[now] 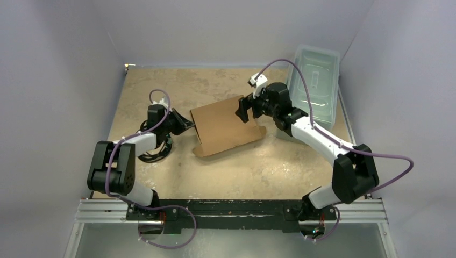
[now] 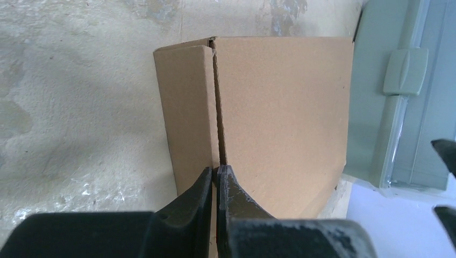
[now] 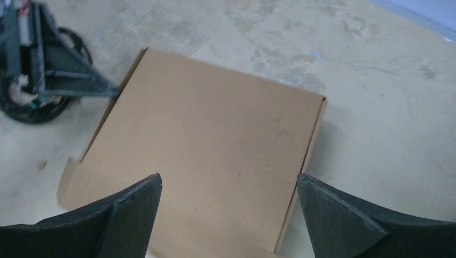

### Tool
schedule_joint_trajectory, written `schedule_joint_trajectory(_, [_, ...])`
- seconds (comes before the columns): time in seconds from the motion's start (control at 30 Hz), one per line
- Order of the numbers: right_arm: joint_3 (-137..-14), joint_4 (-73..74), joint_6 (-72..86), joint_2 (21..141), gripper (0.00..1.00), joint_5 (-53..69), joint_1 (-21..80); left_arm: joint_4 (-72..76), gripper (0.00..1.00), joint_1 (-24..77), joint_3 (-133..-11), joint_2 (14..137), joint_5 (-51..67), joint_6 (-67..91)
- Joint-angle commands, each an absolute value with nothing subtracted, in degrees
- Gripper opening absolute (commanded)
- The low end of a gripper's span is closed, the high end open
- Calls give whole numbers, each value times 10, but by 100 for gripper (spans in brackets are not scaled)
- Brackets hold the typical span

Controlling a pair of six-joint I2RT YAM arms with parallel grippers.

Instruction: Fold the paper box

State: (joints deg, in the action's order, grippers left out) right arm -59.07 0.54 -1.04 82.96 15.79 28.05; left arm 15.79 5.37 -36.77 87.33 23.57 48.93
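**A:** Where is the plain brown cardboard paper box [image 1: 226,128]?

**B:** It lies in the middle of the speckled tan table [image 1: 161,91], near the clear plastic bin [image 1: 314,80] with a lid.

**A:** What about the black left gripper [image 2: 216,173]?

**B:** Its pointy fingers are squeezed almost together on a thin cardboard edge at the box's left side, next to a folded-over flap.

**A:** And the black right gripper [image 3: 228,178]?

**B:** It is spread wide over the box's right corner. I cannot tell if it touches. Its fingers cover part of that corner, and the inside is hidden.
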Motion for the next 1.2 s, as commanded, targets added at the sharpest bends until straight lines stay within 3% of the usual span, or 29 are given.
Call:
schedule_joint_trajectory(0.0, [-656, -13, 67, 878, 99, 78, 274, 164, 0, 45, -350, 851, 223, 483])
schedule_joint_trajectory(0.37, [-729, 20, 111, 1012, 99, 50, 241, 202, 0, 36, -322, 840, 251, 489])
schedule_joint_trajectory(0.63, [-730, 17, 128, 1059, 99, 115, 240, 220, 1, 36, -322, 850, 271, 496])
schedule_joint_trajectory(0.87, [-726, 14, 141, 1066, 89, 183, 239, 239, 1, 36, -316, 856, 286, 503])
schedule_joint_trajectory(0.97, [-723, 11, 142, 1059, 80, 204, 239, 241, 6, 36, -316, 851, 293, 503])
schedule_joint_trajectory(1.17, [-715, 5, 147, 1065, 67, 178, 238, 233, 27, 36, -310, 837, 300, 498])
